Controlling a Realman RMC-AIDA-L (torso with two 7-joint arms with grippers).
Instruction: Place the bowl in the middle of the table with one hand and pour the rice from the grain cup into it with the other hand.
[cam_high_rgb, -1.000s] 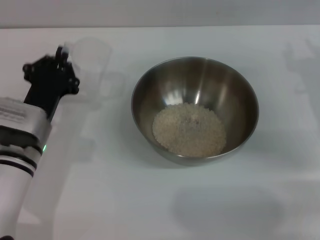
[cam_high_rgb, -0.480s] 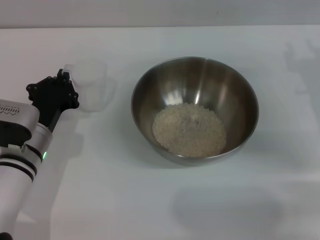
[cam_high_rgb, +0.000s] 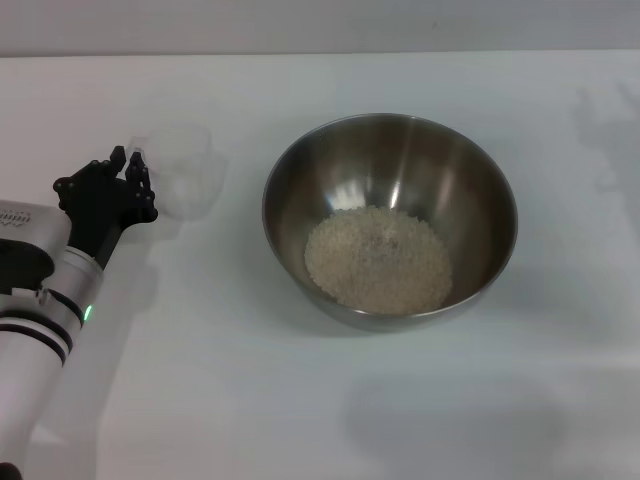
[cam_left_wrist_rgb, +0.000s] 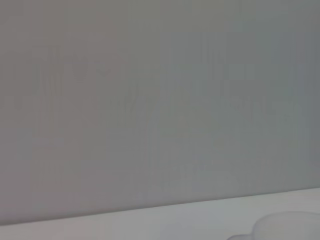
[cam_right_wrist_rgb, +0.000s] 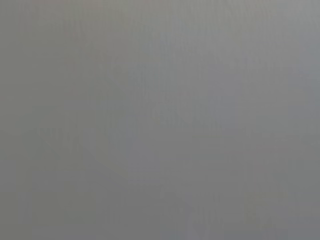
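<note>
The steel bowl stands in the middle of the white table and holds a mound of pale rice. The clear grain cup stands upright on the table to the left of the bowl and looks empty. Part of its rim also shows in the left wrist view. My left gripper is at the cup's left side, opening, its two black fingertips slightly apart and just off the cup. The right arm is out of view, and the right wrist view shows only plain grey.
The table's far edge meets a grey wall at the top of the head view. Bare tabletop lies in front of and to the right of the bowl. My left arm's white forearm fills the lower left.
The cup was held raised a second ago, came down onto the table, and now stands free. My left gripper has come down with it and is just opening.
</note>
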